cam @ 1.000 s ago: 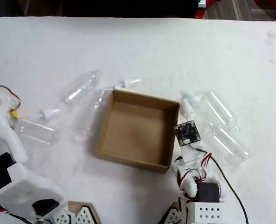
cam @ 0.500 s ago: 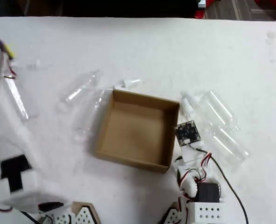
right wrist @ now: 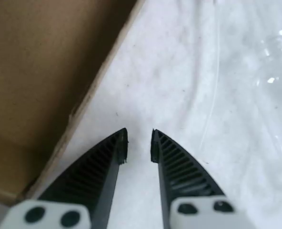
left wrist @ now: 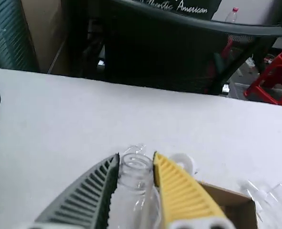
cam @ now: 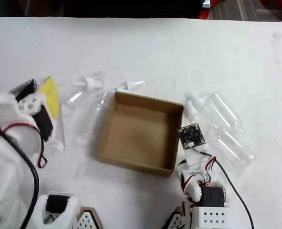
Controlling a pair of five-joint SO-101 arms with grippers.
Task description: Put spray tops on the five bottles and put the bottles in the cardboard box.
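Cardboard box is sitting open and empty at the centre of the high view, so no bottle is packed yet. The left gripper is hanging over the table at the left of the frame. Two bottles are lying at the right of the box, two more at its upper left, and a loose spray top is lying just above the box's top left corner.

In the left wrist view, the grey and yellow fingers are closing on the neck of a capless bottle at the bottom centre, its mouth facing up toward the camera. Another white top is lying just behind it, and a corner of the box is showing at the lower right.

In the right wrist view, the right gripper is hovering low at the bottom centre, its black jaws a narrow gap apart and holding nothing, with the box wall at the left.

The step in hand appears to be packing this bottle. Next, the bottle probably needs picking up and carrying over to the box with the left arm
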